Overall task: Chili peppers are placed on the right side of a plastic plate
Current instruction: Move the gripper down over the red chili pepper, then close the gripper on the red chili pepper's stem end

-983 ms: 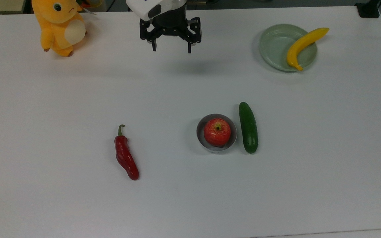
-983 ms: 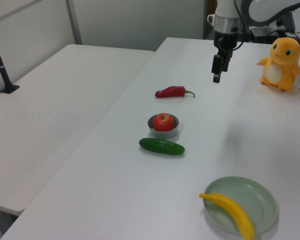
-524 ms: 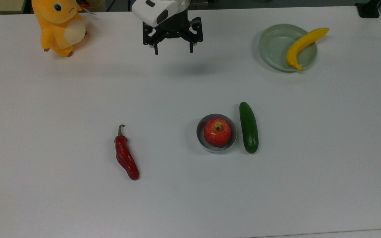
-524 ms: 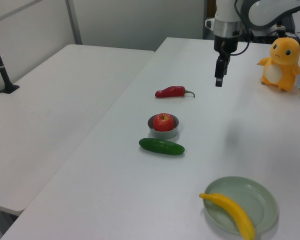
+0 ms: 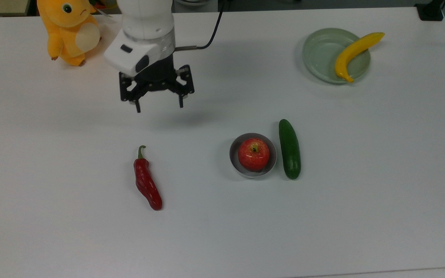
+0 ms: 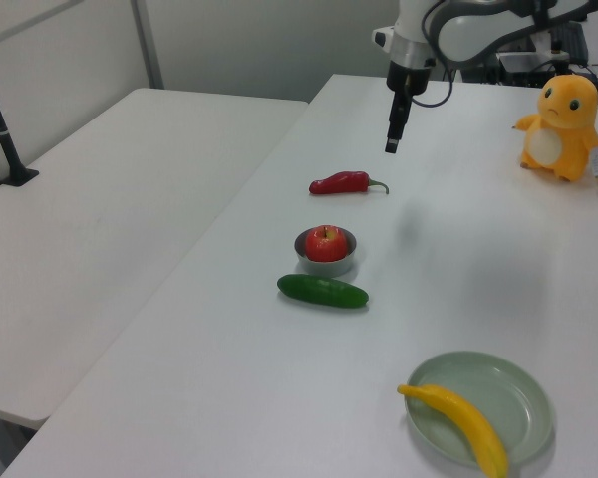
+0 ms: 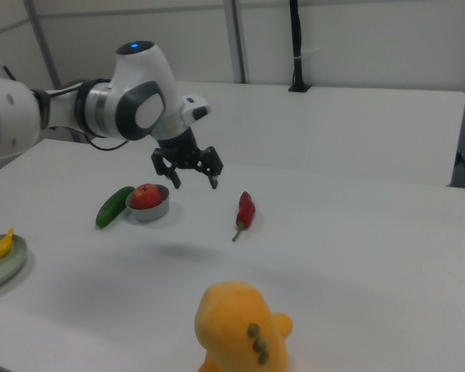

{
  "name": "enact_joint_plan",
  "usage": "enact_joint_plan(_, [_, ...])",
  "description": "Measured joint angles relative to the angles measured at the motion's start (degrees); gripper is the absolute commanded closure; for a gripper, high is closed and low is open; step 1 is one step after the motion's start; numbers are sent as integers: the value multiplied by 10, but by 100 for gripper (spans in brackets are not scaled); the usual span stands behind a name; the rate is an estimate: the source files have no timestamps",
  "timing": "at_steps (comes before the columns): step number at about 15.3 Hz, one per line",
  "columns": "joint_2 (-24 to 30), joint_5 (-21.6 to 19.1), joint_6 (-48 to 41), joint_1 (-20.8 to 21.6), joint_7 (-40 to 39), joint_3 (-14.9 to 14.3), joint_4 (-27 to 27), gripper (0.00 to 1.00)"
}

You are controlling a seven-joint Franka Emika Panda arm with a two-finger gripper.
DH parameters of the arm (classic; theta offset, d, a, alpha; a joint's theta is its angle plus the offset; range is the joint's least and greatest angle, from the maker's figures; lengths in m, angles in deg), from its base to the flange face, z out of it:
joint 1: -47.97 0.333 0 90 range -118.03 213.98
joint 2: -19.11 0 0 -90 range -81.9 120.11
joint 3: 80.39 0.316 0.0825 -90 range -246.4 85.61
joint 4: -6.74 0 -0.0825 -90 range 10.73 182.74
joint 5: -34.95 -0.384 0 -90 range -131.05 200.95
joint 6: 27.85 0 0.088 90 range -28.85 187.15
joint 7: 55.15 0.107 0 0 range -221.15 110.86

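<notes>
- Chili peppers lay alone on the table; the gripper hung above, jaws spread, grasping nothing.
- A banana crowded the plastic plate; a careless drop risked a nudge.

tool moved nearer chili peppers

Gripper open above table, chili peppers below.

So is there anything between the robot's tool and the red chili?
No. In the top view the tool hangs open above the chili, and the stretch of white table between them is bare.
</notes>
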Motion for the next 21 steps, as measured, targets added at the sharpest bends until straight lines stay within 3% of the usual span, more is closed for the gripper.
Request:
enact_joint_plan(9, [-183,55,54,-13,-14,-5,-156,0])
enact_joint_plan(13, [-226,95,54,-13,-14,-5,-192,0])
enact_joint_plan(18, [-247,134,54,-12,-13,-5,-199,0])
enact_joint_plan(19, [-252,139,54,-11,-13,-5,-199,9])
enact_joint_plan(21, [-260,157,54,-8,-7,-5,-199,60])
